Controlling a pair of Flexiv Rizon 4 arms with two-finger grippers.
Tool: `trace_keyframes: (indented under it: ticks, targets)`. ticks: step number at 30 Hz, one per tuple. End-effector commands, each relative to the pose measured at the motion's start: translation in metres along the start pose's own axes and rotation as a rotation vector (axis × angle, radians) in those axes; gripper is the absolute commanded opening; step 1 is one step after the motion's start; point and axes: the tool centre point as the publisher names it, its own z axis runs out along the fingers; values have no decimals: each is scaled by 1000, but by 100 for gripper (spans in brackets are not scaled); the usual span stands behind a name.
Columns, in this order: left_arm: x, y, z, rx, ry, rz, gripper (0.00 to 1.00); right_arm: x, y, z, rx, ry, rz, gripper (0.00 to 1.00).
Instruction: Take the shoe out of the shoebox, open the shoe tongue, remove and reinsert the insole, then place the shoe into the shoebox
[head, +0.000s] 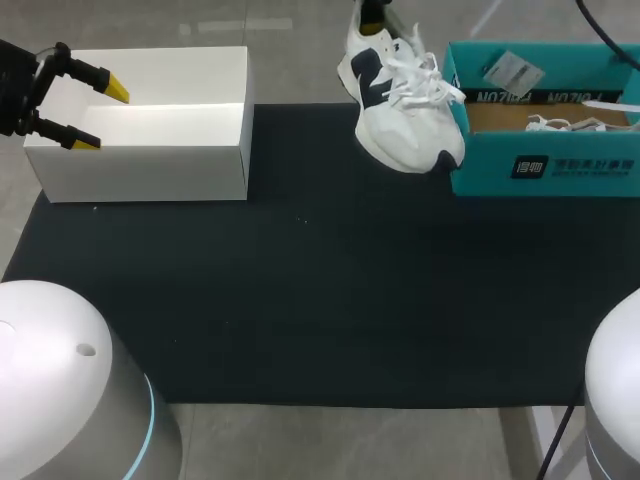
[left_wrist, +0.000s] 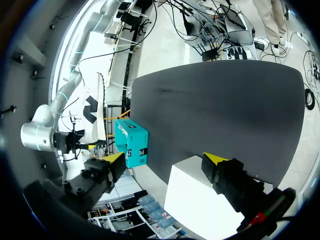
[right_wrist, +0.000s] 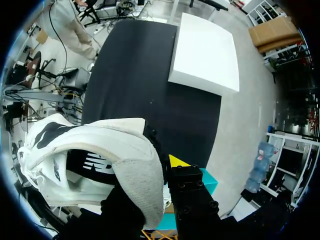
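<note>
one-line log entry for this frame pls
phase: shoe held outside shoebox | right gripper: shut on shoe heel | left gripper: open, at white box | insole: in shoe

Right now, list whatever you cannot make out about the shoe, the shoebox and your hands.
The insole: head view, hidden inside the shoe under its laces; right wrist view shows only its heel part.
Inside of the shoebox: head view, near wall hides part of it; the right edge cuts the box.
My right hand: head view, mostly cut off by the top edge.
</note>
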Motion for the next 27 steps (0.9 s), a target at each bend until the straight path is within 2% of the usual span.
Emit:
trace_keyframes:
  ticks: [1,5,8,14,15,17,18,22,27]
  targets:
    - [-1,0,0,1,3,-1,100,0,-1,-2,-2,0,-1,0]
    - [-1,0,0,1,3,-1,100,0,-4,-1,-3,7,-5,0]
    - [-1,0,0,1,3,-1,100,-6,-23,2,11,3,1,0]
    - [-1,0,0,1,3,-1,100,-22,-85,12,15,-7,55,0]
    - [-1,0,0,1,3,-1,100,-23,-95,14,48,-29,51,0]
    - [-1,0,0,1,3,-1,100,-27,-117,18,37,-15,61,0]
    - [-1,0,0,1,3,-1,100,-29,-129,19,65,-37,67,0]
    - [-1,0,0,1,3,-1,100,-36,-171,27,93,-62,51,0]
    - [-1,0,0,1,3,-1,100,-44,-226,41,160,-55,66,0]
